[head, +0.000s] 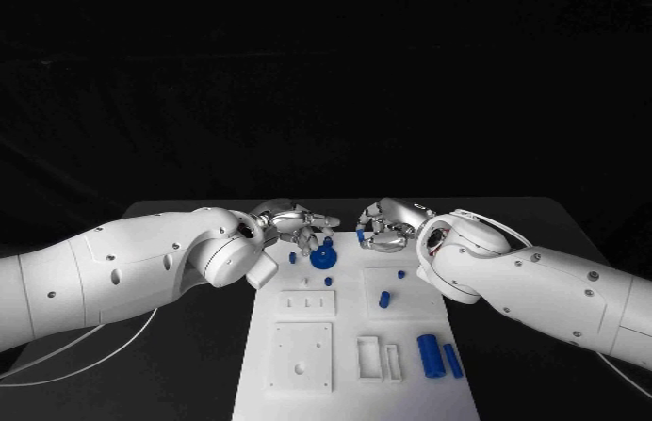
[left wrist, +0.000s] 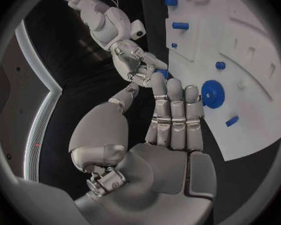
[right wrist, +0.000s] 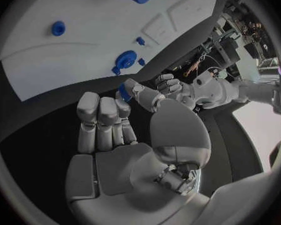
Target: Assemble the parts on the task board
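The white task board (head: 408, 397) lies lengthwise in the middle of the black table. Near its far end a round blue gear (head: 323, 258) (left wrist: 212, 93) (right wrist: 125, 61) sits on it. My left hand (head: 292, 221) (left wrist: 172, 120) hovers just beyond the gear with its fingers straight and together, the thumb out, and nothing in it. My right hand (head: 384, 228) (right wrist: 115, 120) faces it over the board's far end. It pinches a small blue part (right wrist: 124, 92) (head: 362, 236) between thumb and fingers. The two hands are close together, nearly touching.
Two blue cylinders (head: 431, 355) (head: 452, 360) lie side by side on the board's near right. Small blue pegs (head: 383, 299) (head: 403, 274) (head: 329, 281) (head: 294, 258) stand around the gear. Square and slotted recesses (head: 301, 355) mark the board's near half. Black table flanks both sides.
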### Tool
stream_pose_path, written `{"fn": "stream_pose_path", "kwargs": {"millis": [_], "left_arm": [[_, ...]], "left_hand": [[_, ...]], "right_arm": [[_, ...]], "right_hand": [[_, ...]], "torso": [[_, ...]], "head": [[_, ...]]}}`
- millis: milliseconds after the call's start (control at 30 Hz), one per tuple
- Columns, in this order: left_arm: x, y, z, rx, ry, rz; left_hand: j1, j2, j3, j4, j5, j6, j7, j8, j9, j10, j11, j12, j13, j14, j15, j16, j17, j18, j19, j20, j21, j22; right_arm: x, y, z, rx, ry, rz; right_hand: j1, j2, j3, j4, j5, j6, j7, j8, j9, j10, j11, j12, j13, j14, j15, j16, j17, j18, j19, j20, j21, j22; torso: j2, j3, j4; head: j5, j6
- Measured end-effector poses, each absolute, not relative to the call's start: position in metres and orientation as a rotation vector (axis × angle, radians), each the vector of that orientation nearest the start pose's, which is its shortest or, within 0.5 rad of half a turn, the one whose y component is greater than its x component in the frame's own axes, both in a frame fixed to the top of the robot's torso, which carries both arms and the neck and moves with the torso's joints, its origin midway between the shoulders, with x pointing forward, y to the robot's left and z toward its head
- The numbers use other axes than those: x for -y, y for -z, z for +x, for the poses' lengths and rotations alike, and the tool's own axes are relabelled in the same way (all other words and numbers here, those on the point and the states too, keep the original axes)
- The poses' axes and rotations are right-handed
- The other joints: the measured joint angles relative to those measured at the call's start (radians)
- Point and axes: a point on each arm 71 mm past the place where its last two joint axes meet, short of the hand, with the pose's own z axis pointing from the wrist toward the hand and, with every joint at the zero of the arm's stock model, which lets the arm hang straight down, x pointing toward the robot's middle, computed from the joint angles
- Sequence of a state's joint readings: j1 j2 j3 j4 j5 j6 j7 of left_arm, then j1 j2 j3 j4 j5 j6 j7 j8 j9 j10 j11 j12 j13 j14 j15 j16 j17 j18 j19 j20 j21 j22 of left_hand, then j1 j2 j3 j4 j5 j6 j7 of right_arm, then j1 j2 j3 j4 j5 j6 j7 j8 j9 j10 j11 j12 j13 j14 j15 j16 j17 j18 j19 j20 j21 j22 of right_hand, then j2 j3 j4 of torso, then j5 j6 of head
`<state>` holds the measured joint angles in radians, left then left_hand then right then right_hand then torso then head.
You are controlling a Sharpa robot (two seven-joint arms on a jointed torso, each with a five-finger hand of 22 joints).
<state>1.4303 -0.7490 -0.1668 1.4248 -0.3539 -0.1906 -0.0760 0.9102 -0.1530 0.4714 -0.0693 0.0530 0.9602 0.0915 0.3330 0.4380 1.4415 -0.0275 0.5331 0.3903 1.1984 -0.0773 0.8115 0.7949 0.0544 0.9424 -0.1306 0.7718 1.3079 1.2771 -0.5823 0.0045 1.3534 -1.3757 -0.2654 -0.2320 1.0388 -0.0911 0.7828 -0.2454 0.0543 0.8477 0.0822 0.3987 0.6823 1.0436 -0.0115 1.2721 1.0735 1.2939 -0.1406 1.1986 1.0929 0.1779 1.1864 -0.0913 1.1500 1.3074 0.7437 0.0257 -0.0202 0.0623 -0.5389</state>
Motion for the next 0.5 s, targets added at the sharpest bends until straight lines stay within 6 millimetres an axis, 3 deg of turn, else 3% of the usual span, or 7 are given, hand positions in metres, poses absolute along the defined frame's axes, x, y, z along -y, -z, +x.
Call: {"fn": "stream_pose_path", "kwargs": {"millis": [200, 500], "left_arm": [[-0.181, 0.143, 0.522, -1.928, 1.108, -0.729], [-0.176, 0.146, 0.521, -1.972, 1.043, -0.700]], "left_hand": [[-0.005, -0.005, 0.002, 0.023, 0.000, 0.015, -0.015, 0.000, 0.011, -0.039, -0.008, 0.135, 0.090, 0.002, -0.020, 0.080, 0.025, 0.001, 0.002, -0.002, 0.064, 0.000], [-0.005, -0.005, 0.003, 0.026, 0.000, 0.016, -0.016, 0.000, 0.015, -0.056, -0.010, 0.184, 0.121, 0.000, -0.028, 0.106, 0.028, 0.001, 0.003, -0.003, 0.091, 0.000]], "right_arm": [[0.097, 0.144, 0.523, -1.676, -0.672, -0.106], [0.085, 0.145, 0.516, -1.687, -0.672, -0.133]], "right_hand": [[0.004, -0.004, 0.006, 0.000, 0.000, 0.002, -0.001, -0.001, 0.003, 0.002, -0.002, 0.000, -0.001, 0.001, 0.001, 0.000, 0.000, 0.000, 0.000, 0.000, 0.000, 0.000], [0.004, -0.004, 0.008, 0.003, 0.000, 0.003, -0.003, -0.002, 0.003, 0.002, -0.002, 0.000, -0.001, 0.002, 0.002, 0.000, 0.000, 0.000, 0.001, 0.002, 0.000, 0.000]], "torso": [[-0.003, -0.0010, 0.0004], [-0.002, -0.0014, 0.0017]], "head": [[0.006, -0.003], [0.014, -0.003]]}}
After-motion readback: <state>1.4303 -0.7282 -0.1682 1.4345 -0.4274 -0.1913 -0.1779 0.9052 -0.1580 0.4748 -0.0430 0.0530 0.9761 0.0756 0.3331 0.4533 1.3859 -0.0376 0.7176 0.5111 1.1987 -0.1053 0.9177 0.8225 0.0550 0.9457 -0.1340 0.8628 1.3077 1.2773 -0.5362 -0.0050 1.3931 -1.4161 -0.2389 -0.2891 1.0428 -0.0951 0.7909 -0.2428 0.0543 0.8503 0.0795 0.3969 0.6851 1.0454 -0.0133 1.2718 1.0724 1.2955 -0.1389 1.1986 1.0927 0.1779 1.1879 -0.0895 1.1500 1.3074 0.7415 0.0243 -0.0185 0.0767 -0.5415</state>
